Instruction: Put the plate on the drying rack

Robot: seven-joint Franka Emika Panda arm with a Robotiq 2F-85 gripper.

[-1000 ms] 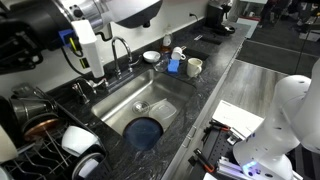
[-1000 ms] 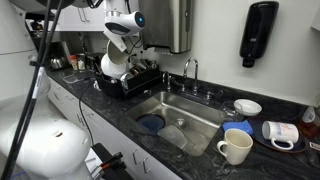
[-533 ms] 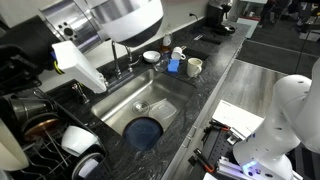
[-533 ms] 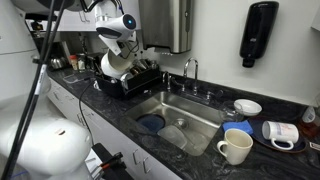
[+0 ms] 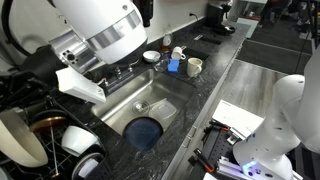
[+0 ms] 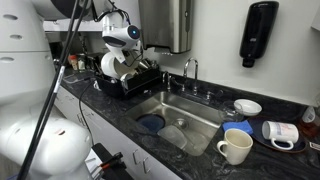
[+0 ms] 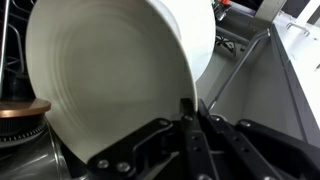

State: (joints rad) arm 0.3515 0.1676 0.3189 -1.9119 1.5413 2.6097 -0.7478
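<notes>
Your gripper (image 7: 188, 108) is clamped on the plate (image 7: 110, 80) rim, at the plate's 4 o'clock in wrist view. Plate (image 6: 112, 66) near upright, at 9 o'clock end of rack (image 6: 150, 82) in an exterior view. Sink (image 6: 190, 108) at 4 o'clock from rack.

- plate (image 7: 110, 80): smooth cream glaze, soft gloss, faint concentric rings
- claw (image 7: 190, 108): black, matt; plastic vs. metal unclear
- drying rack (image 6: 143, 80): thin black wire
- sink (image 5: 165, 95): brushed steel, dull sheen
- tabletop (image 5: 205, 88): dark speckled stone, polished
</notes>
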